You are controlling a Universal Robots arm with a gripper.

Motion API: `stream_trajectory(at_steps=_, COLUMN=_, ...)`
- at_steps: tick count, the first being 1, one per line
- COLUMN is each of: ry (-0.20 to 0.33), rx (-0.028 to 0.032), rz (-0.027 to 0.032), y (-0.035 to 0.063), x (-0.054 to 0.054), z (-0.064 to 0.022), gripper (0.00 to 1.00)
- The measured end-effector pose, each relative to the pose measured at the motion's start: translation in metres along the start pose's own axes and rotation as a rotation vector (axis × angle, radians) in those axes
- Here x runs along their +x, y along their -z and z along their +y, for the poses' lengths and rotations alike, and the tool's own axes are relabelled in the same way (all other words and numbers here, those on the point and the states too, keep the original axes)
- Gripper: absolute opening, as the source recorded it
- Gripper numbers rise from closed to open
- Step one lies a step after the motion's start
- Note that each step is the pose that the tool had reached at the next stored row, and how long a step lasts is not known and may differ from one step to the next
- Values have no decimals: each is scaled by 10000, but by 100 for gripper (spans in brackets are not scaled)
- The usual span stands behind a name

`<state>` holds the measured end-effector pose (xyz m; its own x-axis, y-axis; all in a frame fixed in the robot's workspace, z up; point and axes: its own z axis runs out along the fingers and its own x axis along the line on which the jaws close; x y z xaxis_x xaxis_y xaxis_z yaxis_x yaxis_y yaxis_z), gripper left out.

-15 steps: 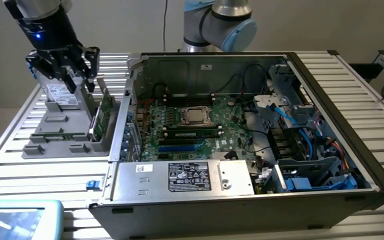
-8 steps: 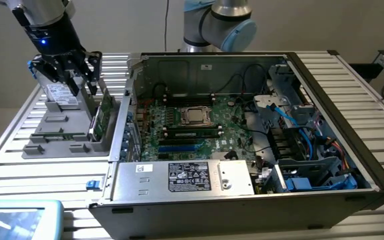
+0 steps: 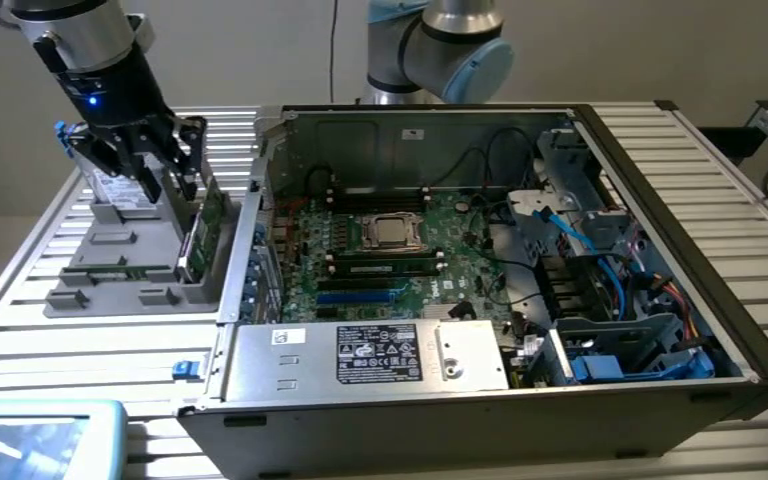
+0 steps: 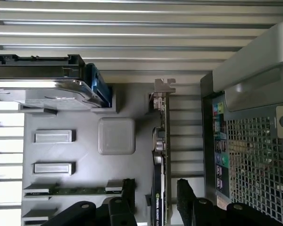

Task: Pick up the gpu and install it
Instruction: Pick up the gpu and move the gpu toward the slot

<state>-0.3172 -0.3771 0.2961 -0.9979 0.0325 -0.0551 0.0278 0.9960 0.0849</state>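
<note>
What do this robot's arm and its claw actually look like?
The arm is made of silver-grey tubes with pale blue caps at its rounded joints. Its wrist is a silver cylinder with a black band and a small glowing blue light. The gripper is black, with two thick, blocky fingers.

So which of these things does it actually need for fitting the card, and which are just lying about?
Needed: gpu, open fingers either side of it, computer case.
Lying about: silver drive, memory stick, grey holder tray.
</note>
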Motion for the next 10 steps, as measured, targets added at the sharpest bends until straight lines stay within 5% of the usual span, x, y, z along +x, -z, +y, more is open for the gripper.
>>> stream_trajectory(at_steps=6, ry=-15, rx=-147, rz=-18, y=-92, x=2, z=-115, gripper=49)
stream_trajectory(at_steps=10, ry=-47, rx=-311, rz=-28, y=-138, x=0, z=-182, gripper=49)
